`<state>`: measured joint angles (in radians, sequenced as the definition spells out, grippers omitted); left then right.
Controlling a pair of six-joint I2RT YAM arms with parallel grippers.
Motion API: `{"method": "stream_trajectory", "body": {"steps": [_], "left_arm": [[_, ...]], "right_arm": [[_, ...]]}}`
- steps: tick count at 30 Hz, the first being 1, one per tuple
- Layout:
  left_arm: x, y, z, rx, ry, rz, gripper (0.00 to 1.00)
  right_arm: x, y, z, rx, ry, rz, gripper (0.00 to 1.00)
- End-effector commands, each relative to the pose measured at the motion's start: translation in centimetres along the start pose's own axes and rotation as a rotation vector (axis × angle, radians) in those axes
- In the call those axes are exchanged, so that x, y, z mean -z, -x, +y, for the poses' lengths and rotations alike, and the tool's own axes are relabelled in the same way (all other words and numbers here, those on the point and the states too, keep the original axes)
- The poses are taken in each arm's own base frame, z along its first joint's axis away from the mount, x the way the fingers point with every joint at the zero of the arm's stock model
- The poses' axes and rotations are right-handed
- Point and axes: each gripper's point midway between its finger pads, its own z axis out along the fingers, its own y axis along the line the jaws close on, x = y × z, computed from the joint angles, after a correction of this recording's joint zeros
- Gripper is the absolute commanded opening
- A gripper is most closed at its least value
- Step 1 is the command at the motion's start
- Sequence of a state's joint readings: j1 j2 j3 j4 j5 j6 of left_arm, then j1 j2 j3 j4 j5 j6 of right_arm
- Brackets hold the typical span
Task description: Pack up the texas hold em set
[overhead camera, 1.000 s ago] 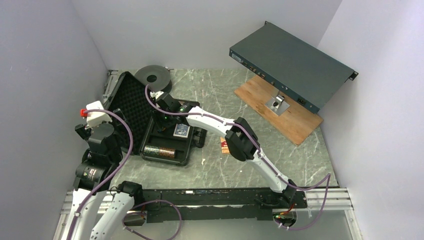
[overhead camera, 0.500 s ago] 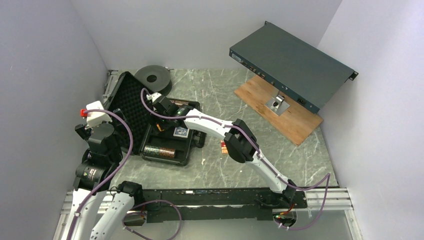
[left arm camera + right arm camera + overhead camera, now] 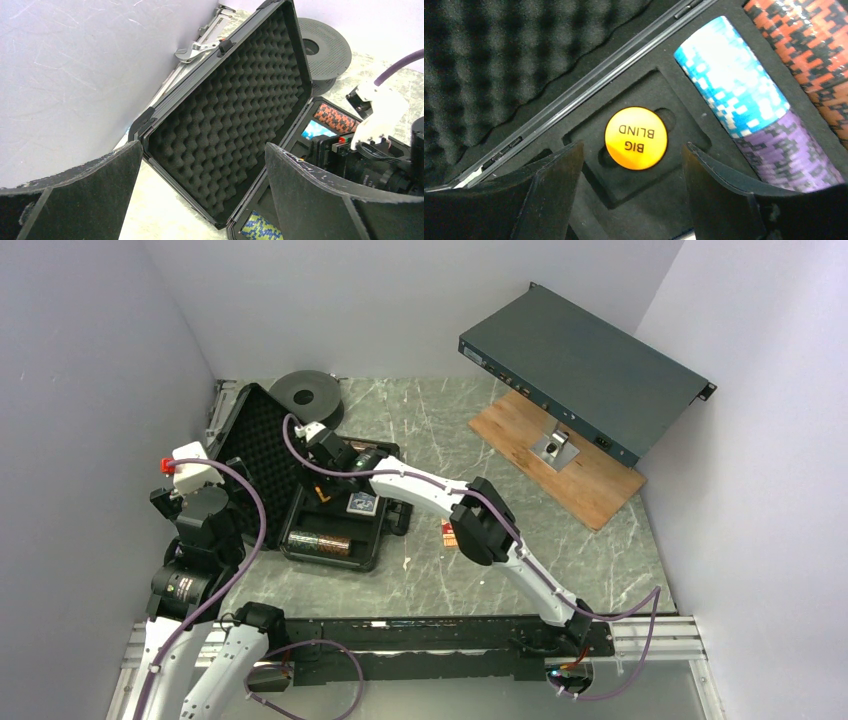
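The briefcase (image 3: 258,440) is hard black plastic, stiff and probably fairly heavy once filled. It looks best handled by pushing the raised lid (image 3: 235,130) at its free outer rim rather than pinching the soft egg-crate foam, which would give under the fingers. The loose pieces differ: the Big Blind button (image 3: 636,138) is a thin, smooth, light disc, likely slippery, and would want a pinch across its edge. The chips are dense little discs that could scatter if a row were nudged out of its groove. The case lies open at the left of the top view, lid leaning back toward the left wall and base toward the middle of the table. In the right wrist view the yellow-orange button sits in a shallow recess of the black tray, beside a row of pale blue and purple chips (image 3: 749,115), with orange-and-black chips (image 3: 809,50) at the upper right. A brown chip row (image 3: 320,540) and a card deck (image 3: 362,502) show in the lower part of the base. The right gripper (image 3: 633,150) hangs over the button with its jaws spread wide, grasping nothing. The left gripper (image 3: 202,147) is likewise spread and empty, facing the lid's foam. A black spool (image 3: 308,392) lies just beyond the case.
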<state>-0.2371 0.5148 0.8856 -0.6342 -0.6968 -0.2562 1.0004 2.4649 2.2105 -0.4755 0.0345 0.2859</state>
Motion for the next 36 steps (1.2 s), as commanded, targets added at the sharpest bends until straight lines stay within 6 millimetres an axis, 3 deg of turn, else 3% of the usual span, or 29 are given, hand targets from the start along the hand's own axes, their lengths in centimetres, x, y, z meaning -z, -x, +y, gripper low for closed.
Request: {"method": "stream_trajectory", "body": {"steps": [1, 5, 12, 19, 31, 36], "left_arm": [[0.1, 1.1, -0.3, 0.014, -0.012, -0.022, 0.99], [0.1, 1.1, -0.4, 0.012, -0.015, -0.022, 0.99], [0.1, 1.0, -0.4, 0.011, -0.015, -0.022, 0.99], [0.1, 1.1, -0.4, 0.012, -0.018, -0.025, 0.99], [0.1, 1.1, -0.4, 0.011, -0.023, -0.032, 0.99], [0.0, 1.1, -0.5, 0.011, -0.029, -0.033, 0.99]], "right_arm": [[4.4, 5.5, 0.4, -0.011, 0.020, -0.133, 0.70], [4.8, 5.8, 1.2, -0.025, 0.060, -0.141, 0.56], [3.8, 5.3, 2.2, -0.048, 0.118, -0.124, 0.36], [1.9, 3.7, 1.8, -0.053, 0.107, -0.088, 0.34], [0.1, -0.1, -1.1, -0.056, 0.024, -0.014, 0.34], [1.0, 0.8, -0.9, -0.053, 0.028, -0.028, 0.36]]}}
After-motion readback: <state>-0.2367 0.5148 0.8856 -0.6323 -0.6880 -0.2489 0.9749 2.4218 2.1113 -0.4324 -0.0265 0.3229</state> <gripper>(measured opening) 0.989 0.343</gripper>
